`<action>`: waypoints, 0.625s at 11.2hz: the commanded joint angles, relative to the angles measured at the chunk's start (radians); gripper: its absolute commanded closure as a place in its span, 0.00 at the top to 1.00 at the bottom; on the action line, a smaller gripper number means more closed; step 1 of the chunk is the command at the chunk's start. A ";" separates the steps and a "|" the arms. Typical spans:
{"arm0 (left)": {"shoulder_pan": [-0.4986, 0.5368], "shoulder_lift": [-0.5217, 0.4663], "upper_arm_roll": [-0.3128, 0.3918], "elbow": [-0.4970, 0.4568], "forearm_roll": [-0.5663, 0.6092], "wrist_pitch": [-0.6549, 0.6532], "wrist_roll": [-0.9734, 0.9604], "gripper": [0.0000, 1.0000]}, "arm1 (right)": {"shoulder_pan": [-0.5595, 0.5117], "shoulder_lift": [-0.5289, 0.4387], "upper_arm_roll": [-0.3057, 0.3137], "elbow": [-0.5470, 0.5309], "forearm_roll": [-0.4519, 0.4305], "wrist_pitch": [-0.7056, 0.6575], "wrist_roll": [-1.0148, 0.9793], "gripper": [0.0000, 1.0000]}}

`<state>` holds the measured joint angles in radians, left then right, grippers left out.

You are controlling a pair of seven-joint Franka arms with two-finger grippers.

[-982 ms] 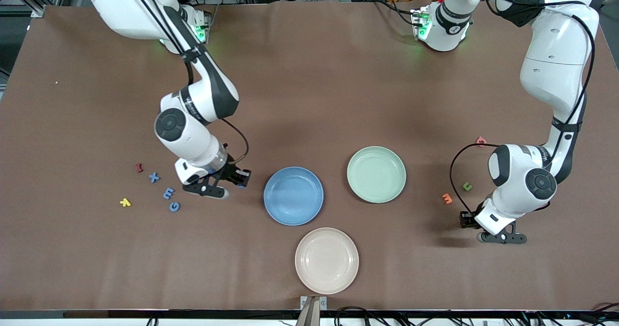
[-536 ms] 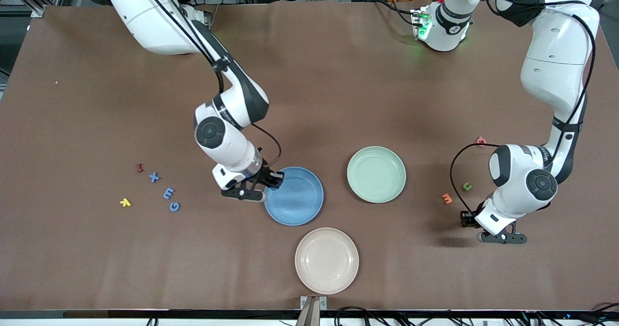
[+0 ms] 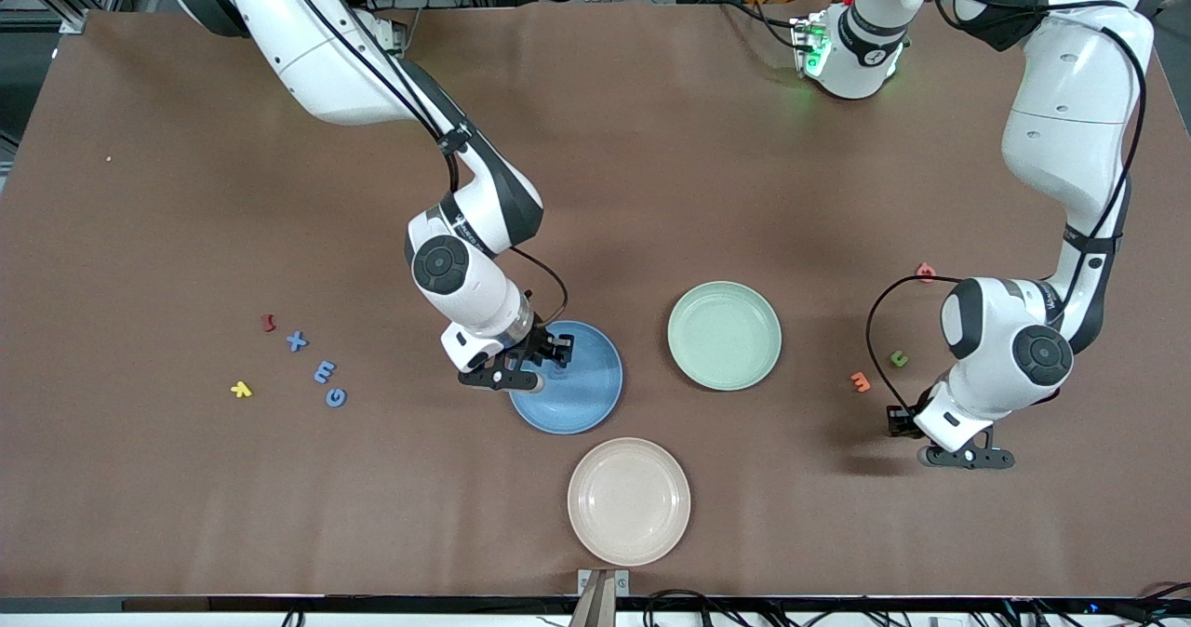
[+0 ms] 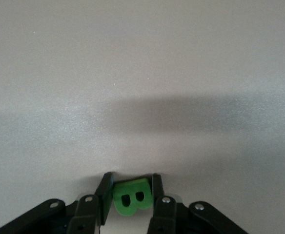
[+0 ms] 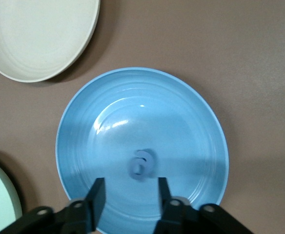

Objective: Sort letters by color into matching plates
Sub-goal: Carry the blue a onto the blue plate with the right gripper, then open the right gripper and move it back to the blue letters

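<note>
My right gripper (image 3: 556, 348) is open over the blue plate (image 3: 582, 394). In the right wrist view a small blue letter (image 5: 142, 163) shows blurred on the plate (image 5: 191, 126), just off my open gripper (image 5: 130, 195). Three blue letters, X (image 3: 297, 340), E (image 3: 324, 371) and G (image 3: 336, 397), lie at the right arm's end of the table. My left gripper (image 3: 895, 420) is low over bare table at the left arm's end, shut (image 4: 132, 183) on a green letter B (image 4: 131, 199). Another green letter (image 3: 899, 358) lies near it. The mint green plate (image 3: 724, 335) holds nothing.
A cream plate (image 3: 629, 501) sits nearer the front camera than the blue plate. A red letter (image 3: 269, 323) and a yellow one (image 3: 241, 389) lie by the blue letters. An orange letter (image 3: 861, 381) and a pink one (image 3: 925, 272) lie near the left arm.
My right arm has swung from beside the loose blue letters to over the blue plate, carrying a blue letter that now shows in the plate. The left arm has not moved.
</note>
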<state>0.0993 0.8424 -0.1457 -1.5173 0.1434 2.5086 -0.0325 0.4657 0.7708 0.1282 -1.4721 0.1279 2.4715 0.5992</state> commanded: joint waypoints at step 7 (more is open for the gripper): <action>-0.009 -0.043 -0.058 0.002 0.013 -0.123 0.006 0.00 | -0.166 -0.111 -0.042 -0.010 -0.102 -0.225 -0.233 1.00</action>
<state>0.0913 0.8357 -0.1709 -1.5078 0.1442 2.4306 -0.0325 0.3743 0.7350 0.0943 -1.4574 0.0446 2.3448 0.5174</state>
